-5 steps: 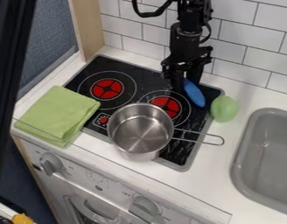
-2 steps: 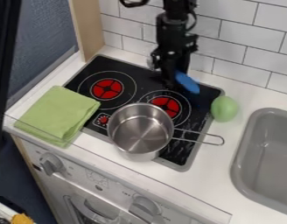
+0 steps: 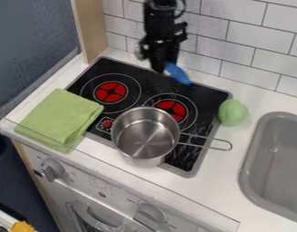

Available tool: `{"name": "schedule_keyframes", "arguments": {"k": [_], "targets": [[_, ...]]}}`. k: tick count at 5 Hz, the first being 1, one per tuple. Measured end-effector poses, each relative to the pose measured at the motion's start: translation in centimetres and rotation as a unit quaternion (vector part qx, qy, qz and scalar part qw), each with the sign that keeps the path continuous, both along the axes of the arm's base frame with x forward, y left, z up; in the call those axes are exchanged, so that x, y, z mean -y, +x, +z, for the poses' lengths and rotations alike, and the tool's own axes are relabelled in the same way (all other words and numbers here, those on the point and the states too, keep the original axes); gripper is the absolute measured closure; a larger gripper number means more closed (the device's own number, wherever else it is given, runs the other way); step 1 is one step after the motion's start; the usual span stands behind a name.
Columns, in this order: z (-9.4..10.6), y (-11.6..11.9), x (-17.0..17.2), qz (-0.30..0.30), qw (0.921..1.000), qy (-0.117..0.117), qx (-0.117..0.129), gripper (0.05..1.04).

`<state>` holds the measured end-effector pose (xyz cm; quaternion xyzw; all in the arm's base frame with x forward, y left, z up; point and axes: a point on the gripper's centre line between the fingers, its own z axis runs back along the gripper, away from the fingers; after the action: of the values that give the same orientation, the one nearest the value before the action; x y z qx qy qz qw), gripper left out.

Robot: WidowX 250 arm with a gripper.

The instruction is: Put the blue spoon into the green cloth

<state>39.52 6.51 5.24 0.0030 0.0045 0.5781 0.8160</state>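
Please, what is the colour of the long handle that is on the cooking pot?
Silver-grey metal, like the pot itself; it shows best in the camera view.

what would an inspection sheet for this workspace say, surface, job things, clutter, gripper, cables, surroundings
surface: white counter with a black stove top set in; pale streaks on the stove top beside the pot
blue spoon: in the gripper, over the stove top's back part
green cloth: folded, at the left, overlapping the stove top's edge; spoon not yet in it
clutter: steel pot, handle pointing right; green rounded object beside the stove top
gripper: holding the spoon by one end
cables: black loop, probably a cable, beside the upper arm
surroundings: white tiled wall behind, grey sink at right
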Motion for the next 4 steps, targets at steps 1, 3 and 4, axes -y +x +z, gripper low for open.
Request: {"name": "schedule_keyframes", "arguments": {"k": [1, 3, 4], "targets": [[2.0, -5.0, -2.9, 0.029, 0.9995, 0.009, 0.003, 0.716], [2.0, -9.5, -6.8, -0.030, 0.9983, 0.035, -0.035, 0.716], [1.0, -10.9, -8.1, -0.052, 0.9953, 0.059, -0.055, 0.716]]}}
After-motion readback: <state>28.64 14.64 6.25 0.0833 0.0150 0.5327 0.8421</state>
